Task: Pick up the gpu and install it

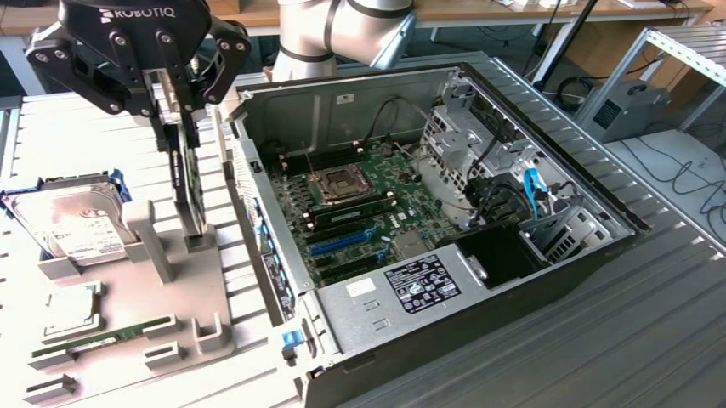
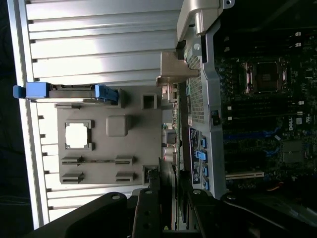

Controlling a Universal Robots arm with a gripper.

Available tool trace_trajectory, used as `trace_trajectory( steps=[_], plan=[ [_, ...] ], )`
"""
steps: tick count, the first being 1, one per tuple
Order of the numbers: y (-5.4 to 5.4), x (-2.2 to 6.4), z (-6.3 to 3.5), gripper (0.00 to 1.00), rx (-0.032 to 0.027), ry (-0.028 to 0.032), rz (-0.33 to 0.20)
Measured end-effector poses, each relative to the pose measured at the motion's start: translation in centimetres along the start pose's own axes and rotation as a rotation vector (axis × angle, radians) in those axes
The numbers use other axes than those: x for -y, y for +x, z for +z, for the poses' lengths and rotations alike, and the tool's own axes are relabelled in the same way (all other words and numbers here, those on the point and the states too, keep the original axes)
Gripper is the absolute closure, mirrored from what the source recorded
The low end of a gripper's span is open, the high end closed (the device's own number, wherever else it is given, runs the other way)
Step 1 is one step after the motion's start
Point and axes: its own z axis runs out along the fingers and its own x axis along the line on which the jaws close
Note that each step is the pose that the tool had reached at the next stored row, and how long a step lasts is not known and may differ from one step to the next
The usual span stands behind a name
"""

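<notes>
pincer clenched on the gpu, black fingers pressed to both flat faces of the card near its upper edge. the gpu hangs upright and edge-on over the grey holder tray, its lower edge down among the tray's upright posts; whether it touches the slot there cannot be told. to the exterior view's left of it, apart, the hard drive sits in its blue frame, and the green memory stick lies nearer the tray's front edge. just beside the tray's other edge, to the exterior view's right, rises the side wall of the open computer case, which lies on the ribbed metal tabletop. inside, the motherboard is uncovered, and the blue slots close to that wall have open room above them; cables and a metal cage crowd the far side.
</notes>
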Motion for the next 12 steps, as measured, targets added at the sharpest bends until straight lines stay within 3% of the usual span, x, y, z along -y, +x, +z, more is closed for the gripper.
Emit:
trace_trajectory(
  steps=[12],
  plan=[
    [-0.33,-0.02,0.06,0.74,0.0001,0.0000,0.000]
  ],
)
